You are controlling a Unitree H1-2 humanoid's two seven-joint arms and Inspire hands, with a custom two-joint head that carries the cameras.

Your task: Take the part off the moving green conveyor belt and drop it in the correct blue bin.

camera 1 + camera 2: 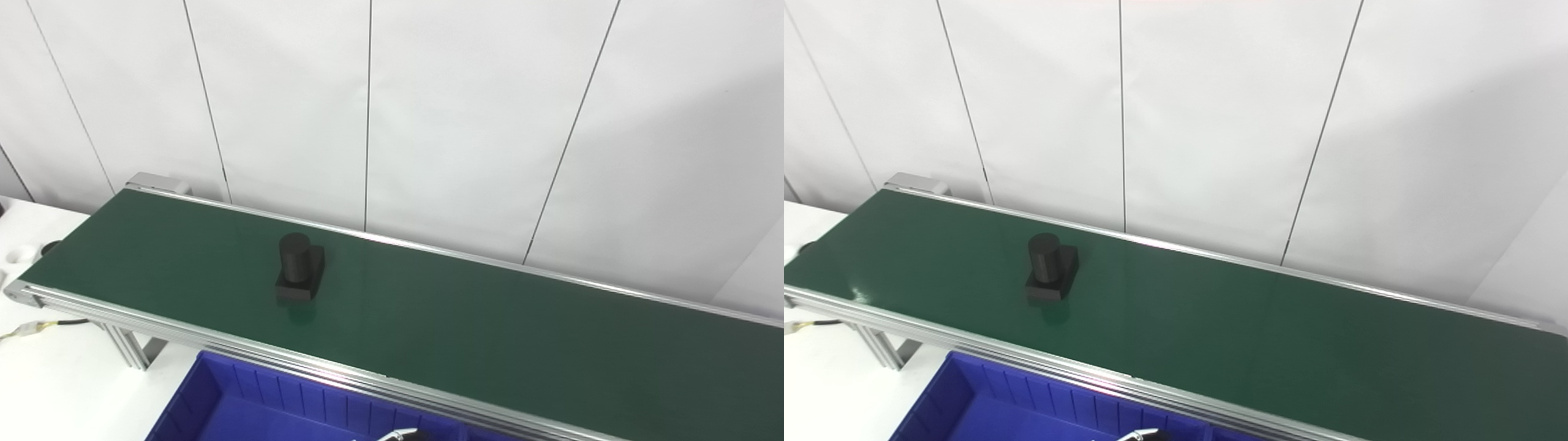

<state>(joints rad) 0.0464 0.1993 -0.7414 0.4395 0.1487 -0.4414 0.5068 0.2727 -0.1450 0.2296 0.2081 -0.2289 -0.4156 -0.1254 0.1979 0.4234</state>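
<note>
The conveyor belt (pixel 465 331) has a smooth green surface with a slight sheen that gives a faint reflection under the part (pixel 299 268), which is matt black and looks like plastic. The belt's side rails (pixel 184 334) are brushed silvery metal, grooved lengthwise. The blue bin (pixel 257 404) is glossy ribbed plastic. The table (pixel 55 380) is plain white and smooth. The wall panels (pixel 465 122) behind are matt white.
</note>
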